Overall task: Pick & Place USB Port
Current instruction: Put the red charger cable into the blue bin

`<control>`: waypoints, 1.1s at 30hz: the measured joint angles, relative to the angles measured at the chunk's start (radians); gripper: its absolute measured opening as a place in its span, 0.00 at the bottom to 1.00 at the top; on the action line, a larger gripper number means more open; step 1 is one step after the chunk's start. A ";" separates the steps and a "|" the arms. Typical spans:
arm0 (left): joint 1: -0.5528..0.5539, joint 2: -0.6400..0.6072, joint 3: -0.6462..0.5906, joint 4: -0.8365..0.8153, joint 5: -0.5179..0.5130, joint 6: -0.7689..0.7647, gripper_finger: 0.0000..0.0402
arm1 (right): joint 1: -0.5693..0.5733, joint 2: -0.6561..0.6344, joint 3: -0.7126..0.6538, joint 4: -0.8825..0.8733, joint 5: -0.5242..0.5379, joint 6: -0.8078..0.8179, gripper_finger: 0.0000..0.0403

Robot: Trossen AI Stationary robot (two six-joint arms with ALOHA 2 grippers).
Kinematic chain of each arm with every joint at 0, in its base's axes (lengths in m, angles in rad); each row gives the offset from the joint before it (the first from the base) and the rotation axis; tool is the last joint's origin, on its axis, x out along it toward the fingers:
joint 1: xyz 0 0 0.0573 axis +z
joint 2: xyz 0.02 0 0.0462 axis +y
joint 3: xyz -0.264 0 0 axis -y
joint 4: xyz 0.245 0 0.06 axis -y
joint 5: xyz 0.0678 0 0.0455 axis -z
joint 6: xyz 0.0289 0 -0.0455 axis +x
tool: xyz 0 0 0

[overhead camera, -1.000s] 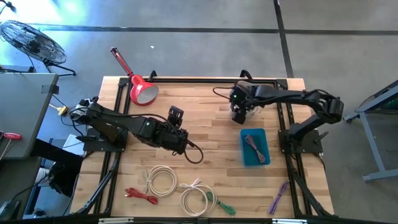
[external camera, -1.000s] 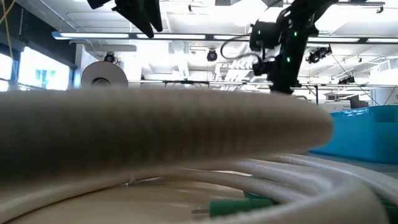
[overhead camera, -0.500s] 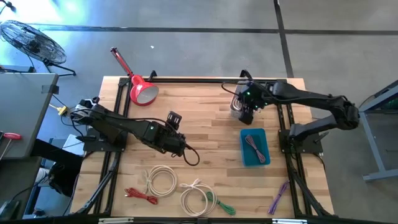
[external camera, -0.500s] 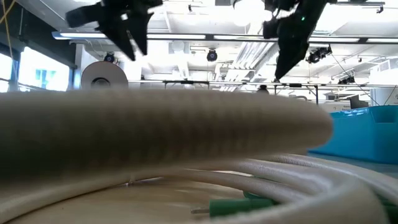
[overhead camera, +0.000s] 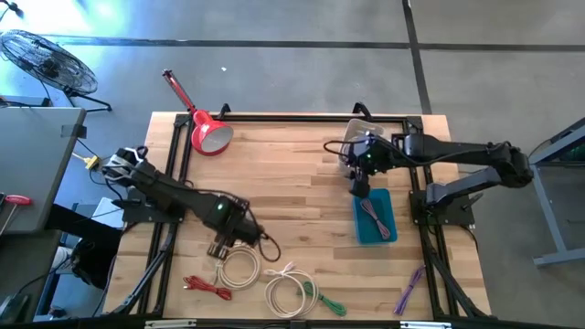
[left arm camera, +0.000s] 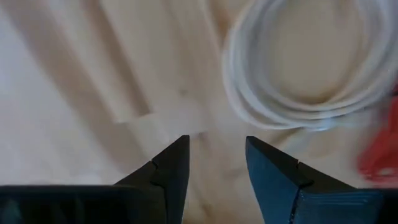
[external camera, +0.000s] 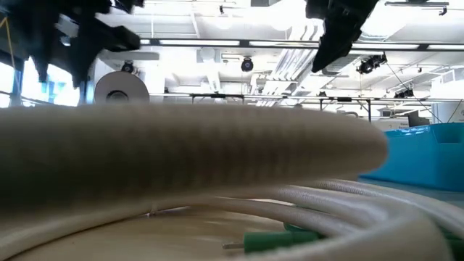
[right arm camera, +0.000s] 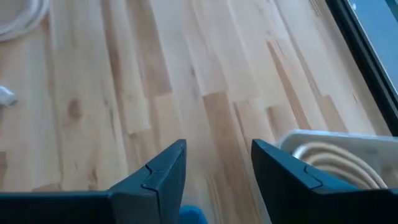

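Note:
Several coiled USB cables lie near the table's near edge: a white coil (overhead camera: 239, 268), a white coil with green ends (overhead camera: 292, 294), a red cable (overhead camera: 208, 287) and a purple one (overhead camera: 409, 288). A blue bin (overhead camera: 375, 215) at the right holds a dark cable. My left gripper (overhead camera: 222, 247) hovers open and empty beside the white coil's far edge; the coil (left arm camera: 311, 68) and the red cable (left arm camera: 379, 155) show past its fingers. My right gripper (overhead camera: 359, 187) hovers open and empty over bare wood at the bin's far left corner.
A red scoop-like object (overhead camera: 208, 135) lies at the far left corner. A white tray with a beige coil (right arm camera: 339, 155) stands at the far right. Black frame rails run along the table's sides. A white cable (external camera: 188, 145) lies right before the low camera.
My left gripper has swung toward the table's near edge and a little left, turning about, to the white coil. My right gripper has gone toward the near edge, from the far right part of the table to the blue bin's far corner. Nothing on the table has moved.

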 joint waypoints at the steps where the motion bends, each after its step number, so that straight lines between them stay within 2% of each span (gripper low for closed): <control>1: -0.020 0.000 -0.001 0.006 0.014 -0.039 0.37 | 0.009 0.000 0.000 0.005 -0.002 -0.001 0.43; 11: -0.252 0.000 -0.001 0.138 0.100 -0.423 0.37 | 0.070 0.000 0.000 0.022 -0.002 -0.038 0.42; 15: -0.362 0.000 -0.001 0.225 0.059 -0.428 0.37 | 0.078 0.000 0.000 0.054 -0.002 -0.067 0.42; 18: -0.442 0.004 -0.001 0.262 -0.027 -0.454 0.37 | 0.078 0.000 0.000 0.091 -0.008 -0.089 0.42; 20: -0.484 0.012 0.000 0.282 -0.094 -0.584 0.37 | 0.078 0.000 0.000 0.112 -0.015 -0.095 0.42; 22: -0.514 0.019 0.000 0.276 -0.154 -0.796 0.37 | 0.078 0.000 0.000 0.120 -0.021 -0.097 0.42; 24: -0.527 0.031 0.000 0.275 -0.171 -0.966 0.37 | 0.078 0.000 0.000 0.121 -0.029 -0.098 0.42; 28: -0.546 0.085 0.000 0.286 -0.114 -1.139 0.37 | 0.078 0.000 0.000 0.120 -0.051 -0.108 0.42; 31: -0.552 0.141 0.000 0.298 -0.001 -1.137 0.37 | 0.078 0.000 0.000 0.120 -0.090 -0.116 0.42; 33: -0.552 0.174 0.000 0.316 0.081 -1.068 0.37 | 0.083 0.000 0.000 0.120 -0.110 -0.116 0.41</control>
